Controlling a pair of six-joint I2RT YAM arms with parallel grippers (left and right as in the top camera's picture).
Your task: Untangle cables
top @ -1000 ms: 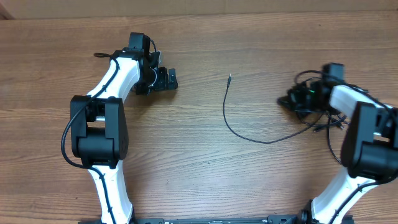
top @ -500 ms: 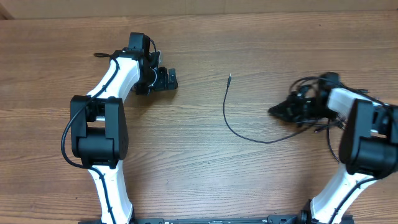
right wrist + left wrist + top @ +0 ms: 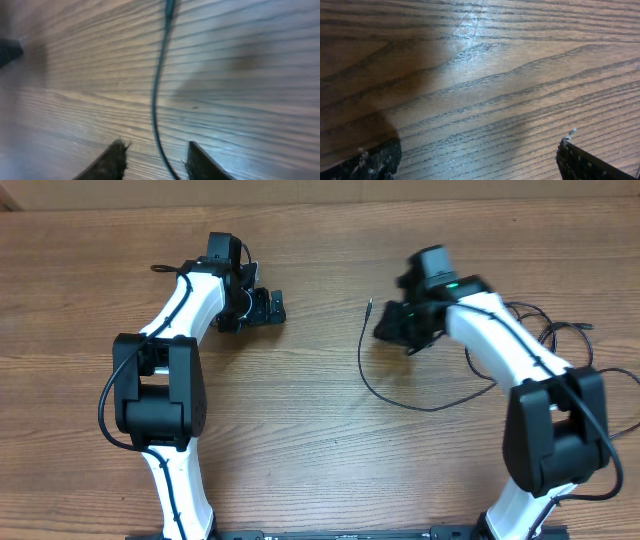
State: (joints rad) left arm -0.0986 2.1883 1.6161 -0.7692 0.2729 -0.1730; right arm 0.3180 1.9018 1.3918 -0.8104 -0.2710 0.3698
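Note:
One thin black cable (image 3: 366,370) lies loose on the wooden table, from its plug end at centre down in a curve toward the right. In the right wrist view this cable (image 3: 155,95) runs between the two spread fingers of my right gripper (image 3: 156,152), which do not pinch it. From overhead my right gripper (image 3: 385,330) hovers just right of the cable's upper end. More black cables (image 3: 548,338) lie in loose loops at the right, partly hidden by the right arm. My left gripper (image 3: 268,308) is open and empty at the upper left, over bare wood (image 3: 475,167).
The left arm (image 3: 190,300) stretches over the table's left half and the right arm (image 3: 510,345) crosses the right half. Thick black wires (image 3: 105,415) hang by the arm bases. The table's far edge (image 3: 320,202) runs along the top.
My right gripper has left the cable bundle at the right and swung left to the single cable's upper end. The bundle still lies partly under the right arm. The left arm has not moved.

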